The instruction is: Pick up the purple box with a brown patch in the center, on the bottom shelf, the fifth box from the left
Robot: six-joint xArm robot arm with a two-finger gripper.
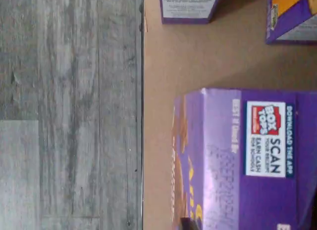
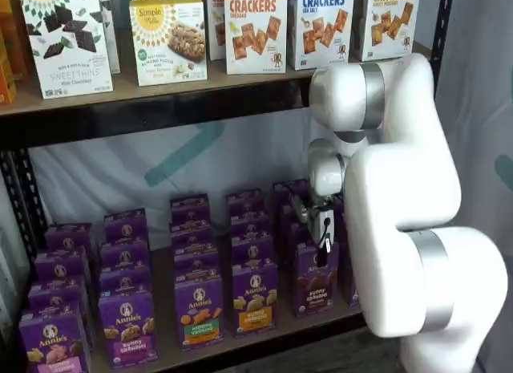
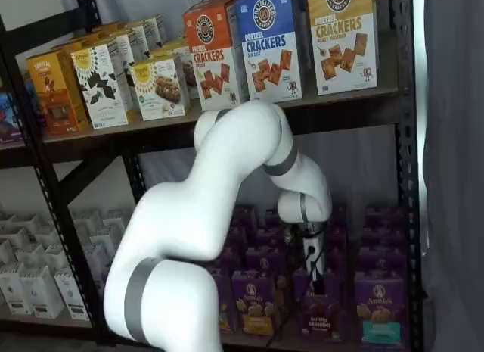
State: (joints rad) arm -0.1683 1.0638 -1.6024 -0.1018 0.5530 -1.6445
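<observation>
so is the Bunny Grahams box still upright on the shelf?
Upright: the purple box stands level on the bottom shelf, gripper at its top.

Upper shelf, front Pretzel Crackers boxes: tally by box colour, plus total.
Orange box: 1
Blue box: 1
Yellow box: 1
Total: 3 front boxes. Any boxes lined up behind them are mostly hidden and not counted.
</observation>
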